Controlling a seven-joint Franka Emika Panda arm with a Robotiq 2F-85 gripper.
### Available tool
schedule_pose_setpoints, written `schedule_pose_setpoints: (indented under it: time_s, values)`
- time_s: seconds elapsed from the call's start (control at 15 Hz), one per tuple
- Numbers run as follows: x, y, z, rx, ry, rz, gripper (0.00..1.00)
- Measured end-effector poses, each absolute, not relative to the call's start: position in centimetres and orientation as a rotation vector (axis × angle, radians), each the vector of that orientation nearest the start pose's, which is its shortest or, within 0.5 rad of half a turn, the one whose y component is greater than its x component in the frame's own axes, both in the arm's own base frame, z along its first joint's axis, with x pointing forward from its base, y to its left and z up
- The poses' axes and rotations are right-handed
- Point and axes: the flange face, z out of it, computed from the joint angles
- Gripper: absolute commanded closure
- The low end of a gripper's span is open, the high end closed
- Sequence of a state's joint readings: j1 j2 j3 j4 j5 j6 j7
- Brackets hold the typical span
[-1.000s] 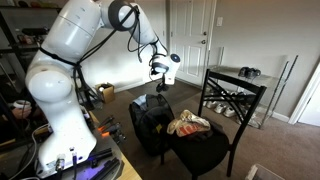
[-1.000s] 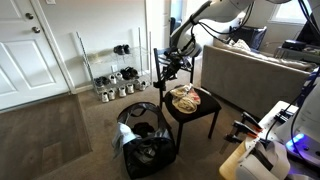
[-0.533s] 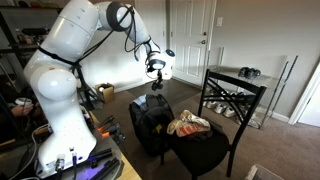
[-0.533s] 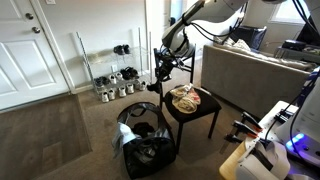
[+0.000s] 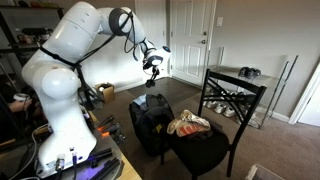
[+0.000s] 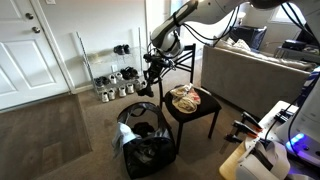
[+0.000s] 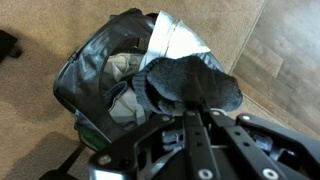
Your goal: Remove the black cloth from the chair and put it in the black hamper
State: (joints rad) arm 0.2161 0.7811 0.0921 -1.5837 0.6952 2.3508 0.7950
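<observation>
Clamping black cloth (image 7: pixel 190 88), end effector (image 7: pixel 190 118) above hamper (image 7: pixel 85 62) rim.

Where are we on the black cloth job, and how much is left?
Done: the black cloth is off the chair, and only a tan bundle lies on the seat. In hand: the pincer is shut on the cloth, which hangs above the open black hamper. Left: lower it, release it into the hamper, then pull clear.
</observation>
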Motion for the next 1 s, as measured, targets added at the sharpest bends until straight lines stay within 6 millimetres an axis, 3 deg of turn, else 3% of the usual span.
schedule_pose_setpoints:
  time_s: [0.07, 0.13, 0.73, 0.8, 1.0]
  values:
    - [66.6, 22.1, 18.1, -2.332, 1.269, 0.42, 0.7]
    - [66.7, 22.8, 18.2, -2.345, 1.248, 0.425, 0.69]
    - [67.8, 24.1, 18.2, -2.357, 1.196, 0.447, 0.13]
    - [67.8, 24.1, 18.2, -2.356, 1.196, 0.446, 0.31]
    - [68.0, 23.9, 18.3, -2.349, 1.197, 0.446, 0.13]
